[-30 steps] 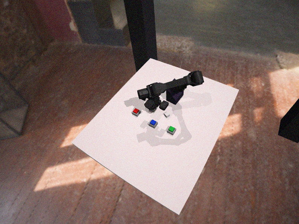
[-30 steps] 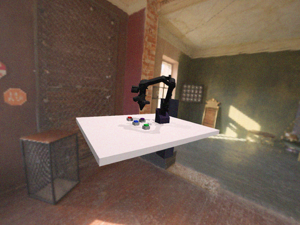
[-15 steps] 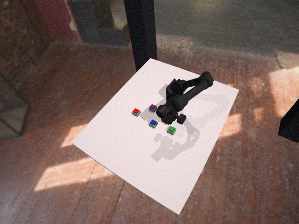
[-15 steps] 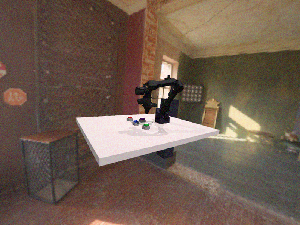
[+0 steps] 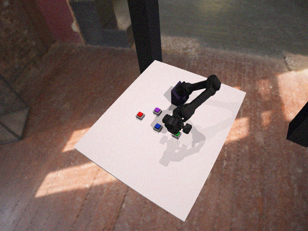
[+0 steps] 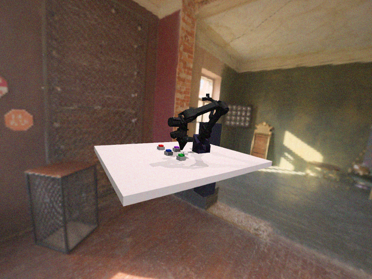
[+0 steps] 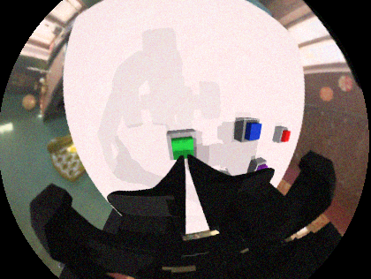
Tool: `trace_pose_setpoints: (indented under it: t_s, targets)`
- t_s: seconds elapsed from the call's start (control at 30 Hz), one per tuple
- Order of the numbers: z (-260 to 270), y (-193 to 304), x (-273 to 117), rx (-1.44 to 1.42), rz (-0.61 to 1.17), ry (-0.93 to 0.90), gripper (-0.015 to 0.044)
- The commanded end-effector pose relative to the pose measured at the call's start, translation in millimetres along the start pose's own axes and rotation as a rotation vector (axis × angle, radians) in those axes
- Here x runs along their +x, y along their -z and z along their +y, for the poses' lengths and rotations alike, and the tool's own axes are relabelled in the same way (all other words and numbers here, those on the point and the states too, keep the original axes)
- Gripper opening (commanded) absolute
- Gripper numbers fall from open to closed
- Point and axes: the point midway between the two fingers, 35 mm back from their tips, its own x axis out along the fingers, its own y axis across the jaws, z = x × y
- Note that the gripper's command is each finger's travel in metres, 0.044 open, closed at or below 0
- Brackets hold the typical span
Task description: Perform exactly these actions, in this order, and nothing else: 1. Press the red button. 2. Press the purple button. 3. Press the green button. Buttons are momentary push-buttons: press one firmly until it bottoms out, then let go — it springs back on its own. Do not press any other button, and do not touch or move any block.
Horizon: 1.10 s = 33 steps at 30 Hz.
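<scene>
The closed, empty end effector [image 7: 186,161] hovers just above the green button [image 7: 181,146]; judging by that, only this last press remains.

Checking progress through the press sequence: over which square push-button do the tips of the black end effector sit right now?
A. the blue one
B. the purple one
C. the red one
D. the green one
D: in the wrist view the shut black end effector points its tips at the near edge of the square green push-button, with the other buttons off to the side.
</scene>
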Motion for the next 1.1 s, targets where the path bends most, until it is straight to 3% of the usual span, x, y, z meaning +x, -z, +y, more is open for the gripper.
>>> trace_pose_setpoints:
  t_s: [0.0, 0.53, 1.07]
  targets:
    - [0.2, 2.4, 8.9, 0.007, 0.006, -0.005, 0.0020]
    - [0.6, 2.8, 34.9, 0.007, 0.006, -0.007, 0.0020]
    - [0.7, 2.9, 35.9, 0.007, 0.006, -0.007, 0.0020]
